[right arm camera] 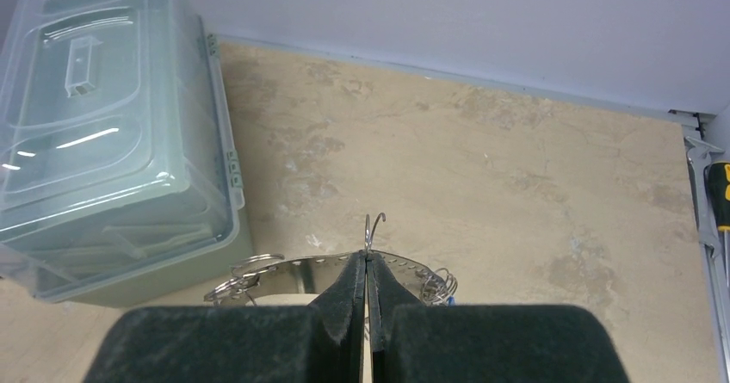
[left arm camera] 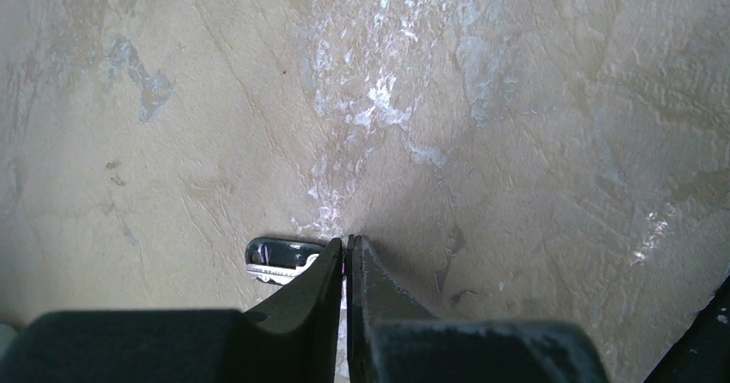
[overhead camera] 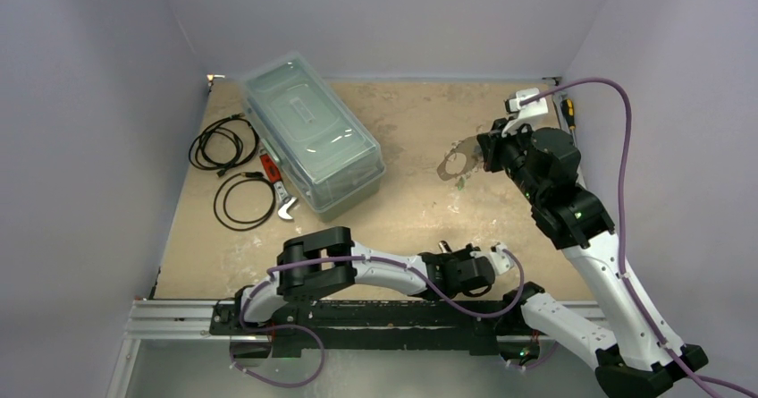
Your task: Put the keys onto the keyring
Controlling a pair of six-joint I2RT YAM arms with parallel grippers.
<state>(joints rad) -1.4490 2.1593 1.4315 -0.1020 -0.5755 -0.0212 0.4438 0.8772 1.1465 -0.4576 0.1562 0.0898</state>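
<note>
Left gripper (left arm camera: 345, 244) closed, near front edge of the table (left arm camera: 516, 142), right of centre. Dark key (left arm camera: 277, 256) lies just beside it; a grip on it cannot be confirmed. Right gripper (right arm camera: 367, 258) clamps keyring (right arm camera: 405, 265), far right.

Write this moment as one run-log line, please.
left gripper: shut beside small dark-and-silver metal key, grip unclear | right gripper: shut on pale curved keyring band
</note>
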